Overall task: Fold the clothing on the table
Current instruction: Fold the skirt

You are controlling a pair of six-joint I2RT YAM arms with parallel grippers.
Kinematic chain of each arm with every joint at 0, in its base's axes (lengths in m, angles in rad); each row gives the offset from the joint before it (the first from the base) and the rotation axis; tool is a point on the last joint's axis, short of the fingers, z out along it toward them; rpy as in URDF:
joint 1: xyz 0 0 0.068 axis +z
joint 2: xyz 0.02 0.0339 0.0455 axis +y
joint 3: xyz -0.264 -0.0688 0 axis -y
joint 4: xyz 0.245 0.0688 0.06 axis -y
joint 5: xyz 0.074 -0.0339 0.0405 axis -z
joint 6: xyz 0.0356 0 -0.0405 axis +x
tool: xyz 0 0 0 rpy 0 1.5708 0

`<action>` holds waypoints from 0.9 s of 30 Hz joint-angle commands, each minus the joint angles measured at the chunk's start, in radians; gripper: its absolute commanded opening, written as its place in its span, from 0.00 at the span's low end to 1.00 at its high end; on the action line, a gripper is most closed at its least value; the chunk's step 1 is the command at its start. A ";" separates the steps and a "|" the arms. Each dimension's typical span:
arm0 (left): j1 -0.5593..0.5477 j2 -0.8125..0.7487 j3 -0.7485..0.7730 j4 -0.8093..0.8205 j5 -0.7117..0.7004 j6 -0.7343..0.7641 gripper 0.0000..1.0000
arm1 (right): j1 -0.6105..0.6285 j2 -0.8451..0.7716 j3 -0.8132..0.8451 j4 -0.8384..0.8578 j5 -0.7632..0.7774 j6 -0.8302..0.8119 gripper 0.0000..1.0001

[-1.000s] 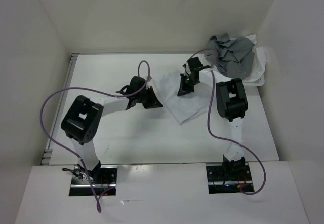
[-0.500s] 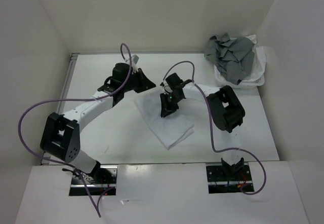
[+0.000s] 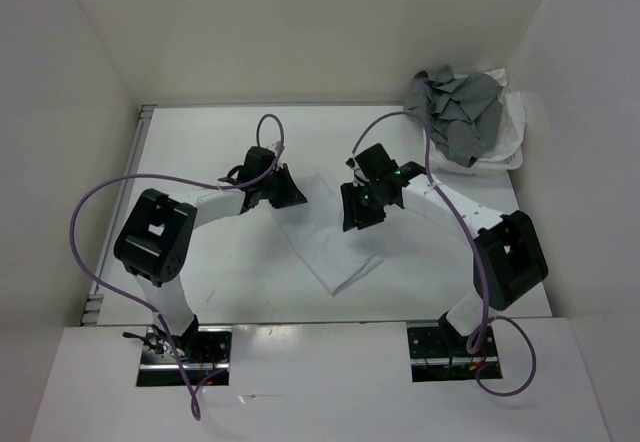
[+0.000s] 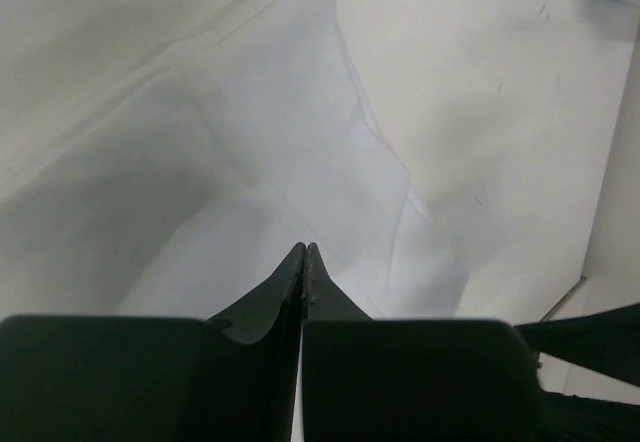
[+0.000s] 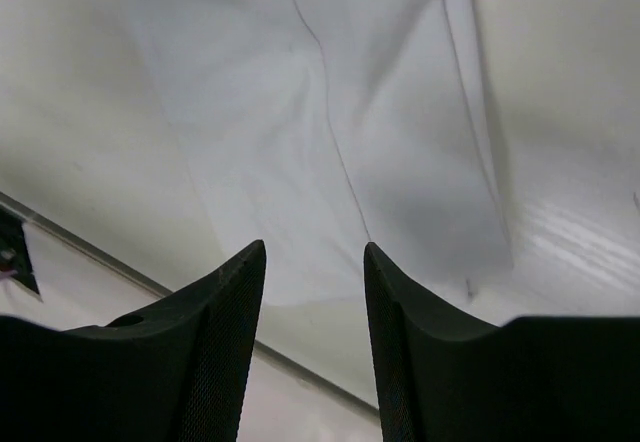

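While one garment (image 3: 325, 240) lies on the table (image 3: 200, 152), bare room leftward, left gripper (image 3: 294, 196) is pinched closed, right gripper (image 3: 354, 218) parted, both empty.

white clothing (image 3: 325, 242), flat on table (image 3: 220, 262)

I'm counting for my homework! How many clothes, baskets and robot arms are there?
Clothes: 2, the white clothing on the table and the grey garment
Baskets: 1, the white basket
Robot arms: 2, the left arm and the right arm
Total: 5
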 commanded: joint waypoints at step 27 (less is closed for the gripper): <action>0.171 0.176 0.083 0.089 -0.044 -0.027 0.00 | 0.023 -0.190 -0.373 0.150 -0.056 0.499 0.61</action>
